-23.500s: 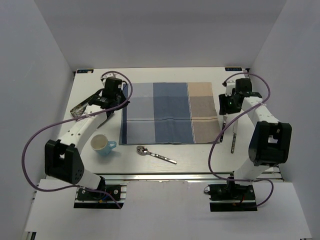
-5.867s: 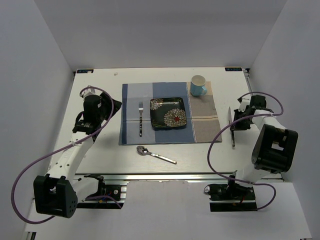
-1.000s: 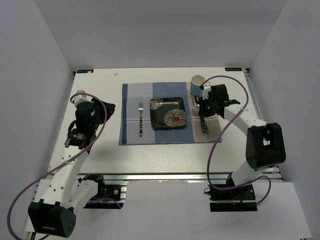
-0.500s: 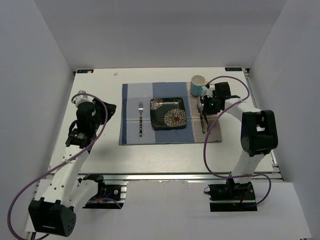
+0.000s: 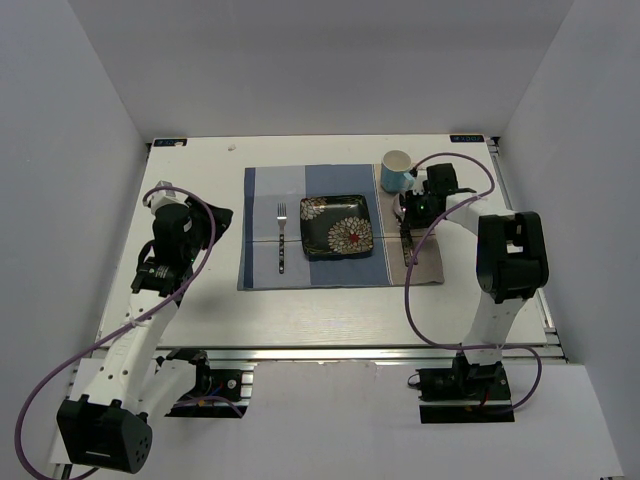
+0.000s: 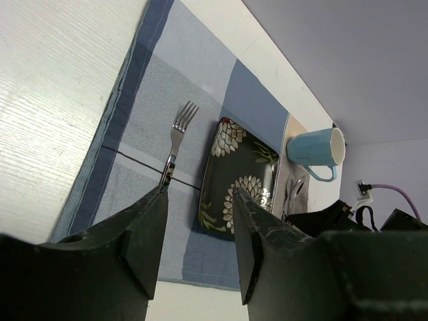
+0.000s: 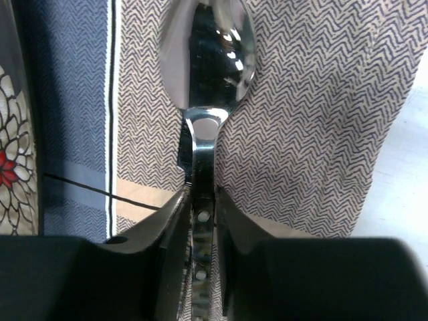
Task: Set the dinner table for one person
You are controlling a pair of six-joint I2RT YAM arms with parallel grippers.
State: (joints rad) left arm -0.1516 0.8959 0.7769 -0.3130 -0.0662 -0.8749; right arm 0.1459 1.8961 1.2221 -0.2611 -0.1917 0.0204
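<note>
Nearly done, I judge: the table (image 5: pixel 300 310) bears a mat (image 5: pixel 265 270) at its middle, with fork (image 5: pixel 282 238), plate (image 5: pixel 337 227) and spoon (image 7: pixel 215 47) on it and a cup (image 5: pixel 396 170) at the far corner. The left gripper (image 6: pixel 198 200) hangs apart, empty. The right gripper (image 7: pixel 200 200) is closed on the spoon's handle, right of the plate; letting go is left. No writing is legible.

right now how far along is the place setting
Nearly done. The silver fork and the dark floral square plate lie on the blue-and-beige checked cloth placemat, with the light blue mug at its far right corner. The right gripper holds the silver metal spoon down on the beige strip. What remains: letting go and backing away.
</note>
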